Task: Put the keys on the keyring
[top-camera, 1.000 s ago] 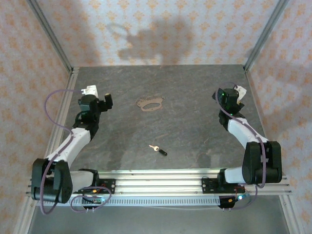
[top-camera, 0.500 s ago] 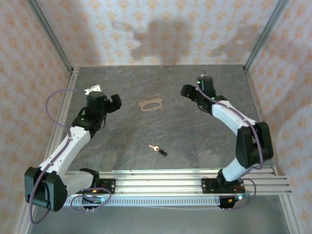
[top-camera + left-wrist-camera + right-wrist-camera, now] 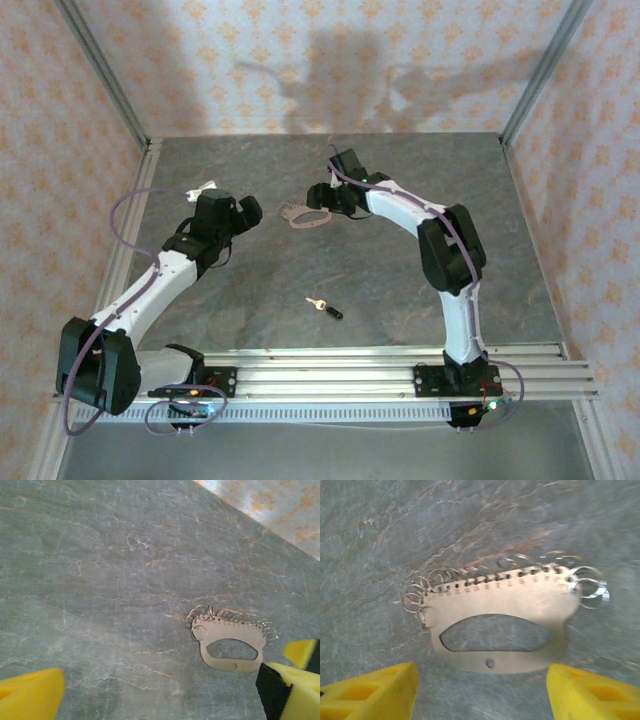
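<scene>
The keyring [image 3: 305,214] is a flat tan plate with an oval cutout and several small wire rings along one edge, lying on the table at the back centre. My right gripper [image 3: 316,201] hovers at its right end, open. In the right wrist view the keyring [image 3: 505,600] lies just ahead of my gripper [image 3: 482,692], between the spread yellow fingers [image 3: 372,690]. My left gripper [image 3: 247,210] is open a little to the left of the ring, and the left wrist view shows the keyring [image 3: 225,630] towards the right. The black-headed key [image 3: 323,306] lies alone nearer the front.
The dark stone table [image 3: 400,280] is boxed in by patterned walls and metal corner posts [image 3: 104,75]. An aluminium rail [image 3: 330,365] carrying both arm bases runs along the near edge.
My right arm has swung from the right side across to the keyring. My left gripper has moved right and forward towards it. Key and keyring have not moved.
</scene>
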Motion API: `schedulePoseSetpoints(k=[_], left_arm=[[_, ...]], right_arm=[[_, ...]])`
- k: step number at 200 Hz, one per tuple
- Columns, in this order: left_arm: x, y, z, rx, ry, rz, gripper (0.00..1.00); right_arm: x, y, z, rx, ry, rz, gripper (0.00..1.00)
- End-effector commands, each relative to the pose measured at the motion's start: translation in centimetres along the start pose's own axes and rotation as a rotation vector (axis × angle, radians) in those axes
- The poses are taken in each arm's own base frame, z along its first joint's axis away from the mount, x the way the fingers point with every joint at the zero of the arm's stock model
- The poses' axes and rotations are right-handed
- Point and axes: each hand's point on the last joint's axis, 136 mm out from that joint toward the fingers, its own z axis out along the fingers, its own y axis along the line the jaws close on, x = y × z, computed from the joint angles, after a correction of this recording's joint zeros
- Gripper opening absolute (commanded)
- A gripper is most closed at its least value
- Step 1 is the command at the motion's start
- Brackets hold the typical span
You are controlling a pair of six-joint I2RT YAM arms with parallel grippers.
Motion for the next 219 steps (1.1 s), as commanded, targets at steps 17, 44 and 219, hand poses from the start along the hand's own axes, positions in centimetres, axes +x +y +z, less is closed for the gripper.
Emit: schedulePoseSetpoints(k=[17, 44, 219], left_arm=[[-0.4, -0.7, -0.3, 0.024, -0.022, -0.036, 1.0], [-0.3, -0.9, -0.3, 0.035, -0.018, -0.036, 1.0], [-0.3, -1.2, -1.3, 0.063, -0.023, -0.037, 1.0]], right_arm=[[1.5, 0.6, 2.4, 0.036, 0.084, -0.001, 0.67], [1.6, 0.3, 3.5, 0.045, 0.091, 0.013, 0.67], [9.2, -0.6, 3.6, 0.097, 0.164, 0.051, 0.62]])
